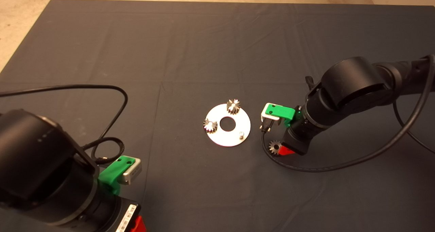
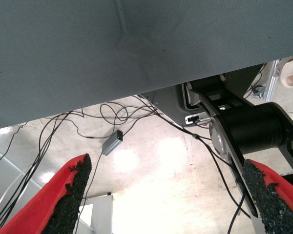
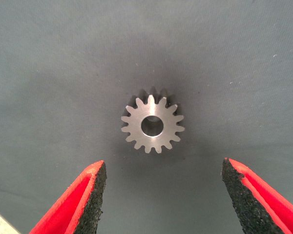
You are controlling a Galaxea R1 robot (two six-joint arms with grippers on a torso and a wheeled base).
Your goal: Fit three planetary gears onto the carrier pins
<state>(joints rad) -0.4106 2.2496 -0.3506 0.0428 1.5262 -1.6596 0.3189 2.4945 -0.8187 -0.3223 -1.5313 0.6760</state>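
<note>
The round silver carrier disc (image 1: 238,136) lies mid-mat with a large centre hole. Two planetary gears sit on its pins, one at the far side (image 1: 233,106) and one at the left (image 1: 210,125). The third pin (image 1: 241,134) stands bare at the near right. A loose planetary gear (image 1: 274,146) (image 3: 152,126) lies flat on the mat right of the disc. My right gripper (image 3: 163,195) hovers over that gear, open, its fingers (image 3: 83,200) apart from the teeth on either side. My left gripper (image 2: 166,195) waits at the lower left, open and empty.
A black cable (image 1: 340,165) loops on the mat below the right arm. Another cable (image 1: 102,89) curves from the left arm. The left wrist view shows the mat edge, floor cables and a black stand (image 2: 249,131) beyond.
</note>
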